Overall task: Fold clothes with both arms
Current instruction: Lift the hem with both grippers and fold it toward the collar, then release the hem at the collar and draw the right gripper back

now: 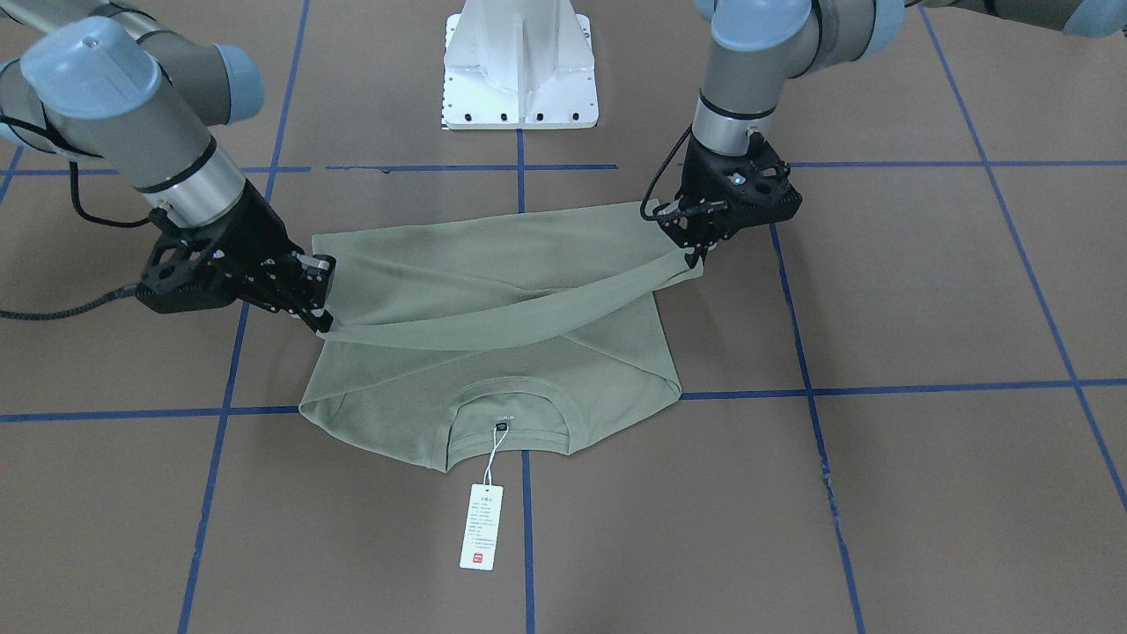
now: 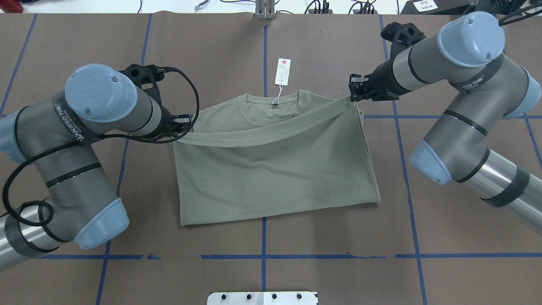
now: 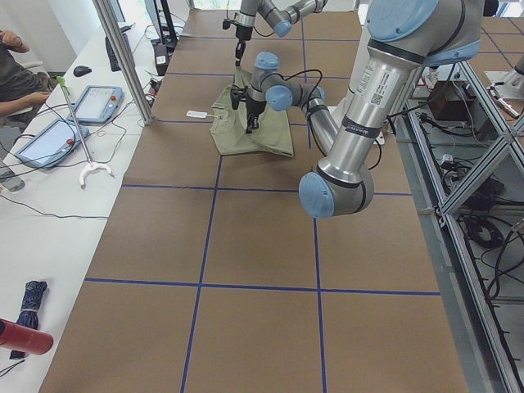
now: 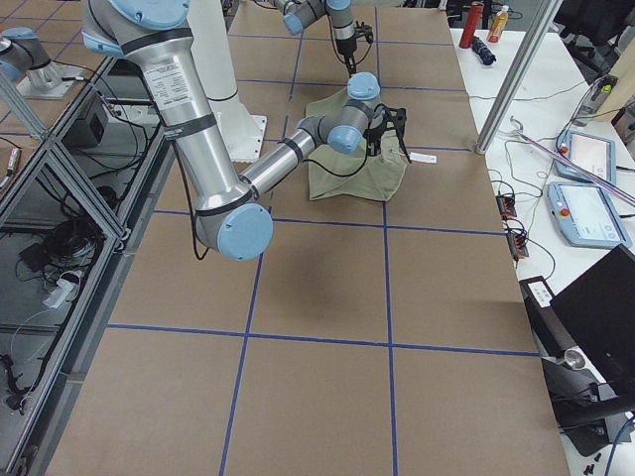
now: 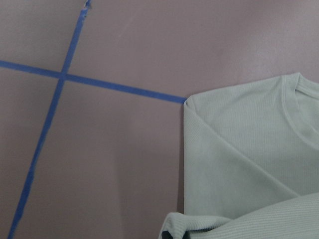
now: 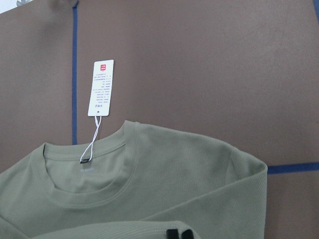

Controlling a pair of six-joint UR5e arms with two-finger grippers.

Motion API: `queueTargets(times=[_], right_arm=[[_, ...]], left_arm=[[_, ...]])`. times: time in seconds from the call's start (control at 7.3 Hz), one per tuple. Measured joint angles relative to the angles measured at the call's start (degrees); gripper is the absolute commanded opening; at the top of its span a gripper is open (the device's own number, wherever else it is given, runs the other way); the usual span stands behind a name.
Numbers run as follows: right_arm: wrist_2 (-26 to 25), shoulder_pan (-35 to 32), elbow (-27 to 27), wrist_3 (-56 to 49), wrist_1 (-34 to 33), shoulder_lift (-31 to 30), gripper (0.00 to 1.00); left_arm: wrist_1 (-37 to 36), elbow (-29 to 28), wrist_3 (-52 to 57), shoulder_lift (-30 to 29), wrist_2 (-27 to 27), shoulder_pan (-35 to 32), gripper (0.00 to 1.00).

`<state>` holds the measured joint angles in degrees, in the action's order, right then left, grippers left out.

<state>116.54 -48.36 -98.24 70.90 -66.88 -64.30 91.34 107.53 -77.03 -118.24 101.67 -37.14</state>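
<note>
The white hang tag [image 1: 482, 527] lies farthest from the pedestal [image 1: 519, 66], tied to the sage-green shirt [image 1: 493, 387] spread on the surface [image 1: 880, 493]. Its lifted hem [image 1: 493, 324] is pinched taut between the closed left gripper [image 1: 696, 251] and right gripper [image 1: 321, 321].

Shirt [image 2: 275, 169]: uniform sage green, fine ribbed knit pattern throughout. Hang tag [image 2: 283, 72]: white, small red square mark at one end, grey print, white string. Table [image 2: 338, 51]: flat brown, gridded with blue tape lines [image 2: 263, 237]. Left arm [image 2: 51, 144] and right arm [image 2: 465, 123]: silver-grey, light blue joint caps. Left gripper [image 1: 696, 255], right gripper [image 1: 321, 321], cables [image 2: 197, 98]: black. Pedestal [image 1: 519, 70]: white.
</note>
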Motion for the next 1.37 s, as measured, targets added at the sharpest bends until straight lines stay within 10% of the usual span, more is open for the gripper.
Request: queueTargets(times=[0.41,1.1,1.23,1.37], right_arm=[[-0.89,-1.59,7.83,-3.17,0.16,2.33,0.0],[-0.97,-1.93,10.21,-3.52,0.19,4.02,0.0],[-0.95,-1.91,10.51,-3.5,0.34,4.29,0.0],[-0.91,-1.93,10.81,-3.47,1.08,4.36,0.98]], left_arm=[[11.55,-13.78,0.21,-2.73,-0.24,-2.83,0.0],[13.45,-17.06,0.3,-4.28,-0.33,-3.67,0.0],[13.39,-17.72,0.01,-5.21,-0.33,-3.66,0.19],[13.36,-18.28,-0.17,-5.82,-0.33,-3.64,0.99]])
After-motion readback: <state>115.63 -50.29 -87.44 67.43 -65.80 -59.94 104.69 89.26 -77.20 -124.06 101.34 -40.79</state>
